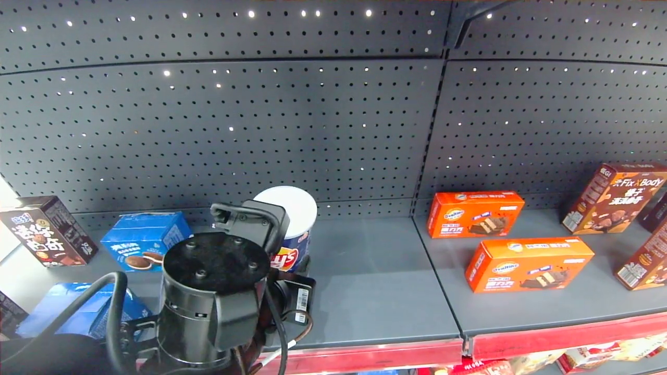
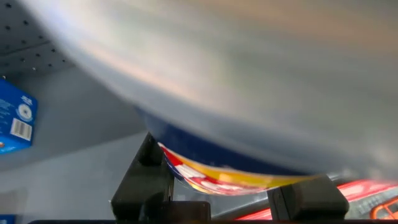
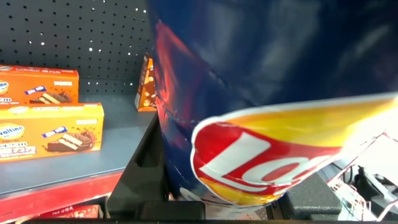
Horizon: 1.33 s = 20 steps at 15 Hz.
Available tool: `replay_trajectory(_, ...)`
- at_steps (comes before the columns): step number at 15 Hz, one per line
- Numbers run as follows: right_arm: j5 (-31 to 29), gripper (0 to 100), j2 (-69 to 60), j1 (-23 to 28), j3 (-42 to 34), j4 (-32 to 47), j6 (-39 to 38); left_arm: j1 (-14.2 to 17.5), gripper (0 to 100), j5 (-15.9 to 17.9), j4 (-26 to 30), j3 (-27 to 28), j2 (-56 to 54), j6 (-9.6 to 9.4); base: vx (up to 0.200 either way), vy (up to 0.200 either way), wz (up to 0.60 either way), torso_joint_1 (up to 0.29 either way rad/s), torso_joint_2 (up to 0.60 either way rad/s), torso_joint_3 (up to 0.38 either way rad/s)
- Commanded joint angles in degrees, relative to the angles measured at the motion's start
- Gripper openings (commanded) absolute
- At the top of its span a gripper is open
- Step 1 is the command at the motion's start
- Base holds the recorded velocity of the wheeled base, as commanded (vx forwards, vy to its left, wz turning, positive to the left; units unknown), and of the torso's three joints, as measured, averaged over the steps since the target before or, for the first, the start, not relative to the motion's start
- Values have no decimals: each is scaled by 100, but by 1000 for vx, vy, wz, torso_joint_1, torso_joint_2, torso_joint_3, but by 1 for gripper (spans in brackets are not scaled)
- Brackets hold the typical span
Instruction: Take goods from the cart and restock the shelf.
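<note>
In the left gripper, closed on its sides, a chips can stands upright on the shelf; a blue box lies just to the gripper's left. The right gripper clamps a 2nd can, with 2 orange boxes beyond it.
</note>
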<state>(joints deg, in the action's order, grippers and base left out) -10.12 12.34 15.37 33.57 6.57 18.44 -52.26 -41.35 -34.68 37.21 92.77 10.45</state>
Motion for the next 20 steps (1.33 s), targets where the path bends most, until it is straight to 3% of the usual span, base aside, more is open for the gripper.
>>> replay_trajectory(1,1,0,-21,1,-26,2,1,-3,0,-5,-3,-3,92,36,0,0,0,0,0,0)
replay_trajectory(2,1,0,-30,1,-70,2,1,-3,0,-5,-3,15,189,124,0,0,0,0,0,0)
replay_trajectory(11,-8,0,-65,1,-193,2,1,-91,0,-66,-30,182,795,133,0,0,0,0,0,0)
replay_trajectory(16,-8,0,-74,1,-272,2,1,-100,0,-66,-30,516,1041,318,0,0,0,0,0,0)
replay_trajectory(19,-8,0,-82,1,-272,2,1,-109,0,-66,-30,533,1059,643,0,0,0,0,0,0)
replay_trajectory(20,-8,0,-82,1,-272,2,1,-109,0,-66,-21,533,1050,669,0,0,0,0,0,0)
